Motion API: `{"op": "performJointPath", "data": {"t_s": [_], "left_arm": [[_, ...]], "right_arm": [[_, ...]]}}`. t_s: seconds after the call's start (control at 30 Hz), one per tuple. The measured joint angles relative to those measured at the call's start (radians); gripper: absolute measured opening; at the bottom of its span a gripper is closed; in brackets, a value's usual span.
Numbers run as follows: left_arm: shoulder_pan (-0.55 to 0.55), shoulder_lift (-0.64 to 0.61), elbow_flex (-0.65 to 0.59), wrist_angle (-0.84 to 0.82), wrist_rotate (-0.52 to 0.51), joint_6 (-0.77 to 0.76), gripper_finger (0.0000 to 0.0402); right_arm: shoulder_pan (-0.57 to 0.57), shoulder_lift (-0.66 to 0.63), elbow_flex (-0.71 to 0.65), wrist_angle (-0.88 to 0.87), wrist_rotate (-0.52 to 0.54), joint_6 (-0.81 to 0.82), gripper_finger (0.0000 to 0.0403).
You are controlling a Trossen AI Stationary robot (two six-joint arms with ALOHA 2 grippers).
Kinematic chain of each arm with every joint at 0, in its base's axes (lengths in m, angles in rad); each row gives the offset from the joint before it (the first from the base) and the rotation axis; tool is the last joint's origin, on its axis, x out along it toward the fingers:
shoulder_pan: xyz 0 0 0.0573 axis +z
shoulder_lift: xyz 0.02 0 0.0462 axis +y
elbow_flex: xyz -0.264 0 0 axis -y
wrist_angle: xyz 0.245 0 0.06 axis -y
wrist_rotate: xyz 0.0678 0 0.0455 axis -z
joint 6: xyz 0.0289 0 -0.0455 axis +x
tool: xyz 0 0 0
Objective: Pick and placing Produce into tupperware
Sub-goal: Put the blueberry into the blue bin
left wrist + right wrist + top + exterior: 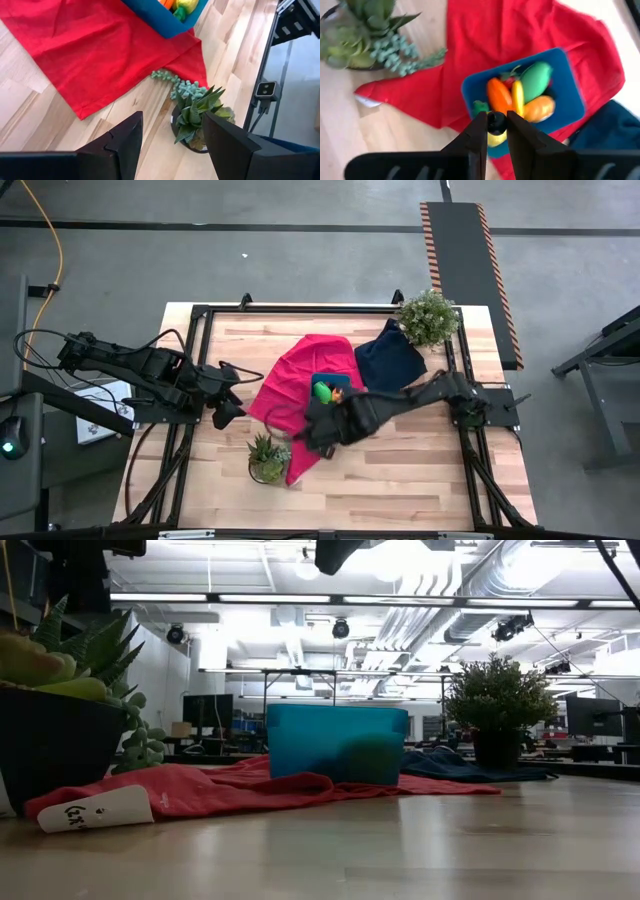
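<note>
1. the jaws of the right gripper [496, 131] are pinched nearly together on a small dark piece of produce [495, 136], which is held right over the near rim of the tupperware [572, 85]. the jaws of the left gripper [172, 142] are parted partway with nothing seen between them.
2. more produce is sat inside the tub: a green piece [536, 79], an orange one [498, 97], a yellow one [518, 98] and a yellow-orange one [539, 108].
3. the tupperware is found on the red cloth [290, 385], about mid-table.
4. a navy cloth [388, 358] is spread just beside it, with a bushy potted plant [428, 317] at the far corner.
5. a succulent pot [267, 458] is parked at the red cloth's near edge.
6. the left gripper is hung off the cloth's left side, above the bare wooden table [400, 470].
</note>
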Motion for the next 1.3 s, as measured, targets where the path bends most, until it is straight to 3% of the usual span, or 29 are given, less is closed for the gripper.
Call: {"op": "performJointPath", "data": {"t_s": [0.57,0.77,0.93,1.3], "left_arm": [[0.0,0.0,0.0,-0.044,0.0,0.0,0.0193],[0.0,0.0,0.0,-0.044,0.003,0.0,0.0193],[0.0,0.0,0.0,-0.044,0.021,0.0,0.0193],[0.0,0.0,0.0,-0.04,0.016,0.0,0.0193]], "right_arm": [[-0.269,-0.024,-0.034,0.098,-0.173,-0.284,0.0042],[-0.312,-0.024,-0.197,0.245,-0.318,-0.34,0.0041],[-0.311,-0.047,-0.352,0.356,-0.381,-0.353,0.0041],[-0.329,-0.309,-0.838,0.751,-0.452,-0.274,0.0042]]}}
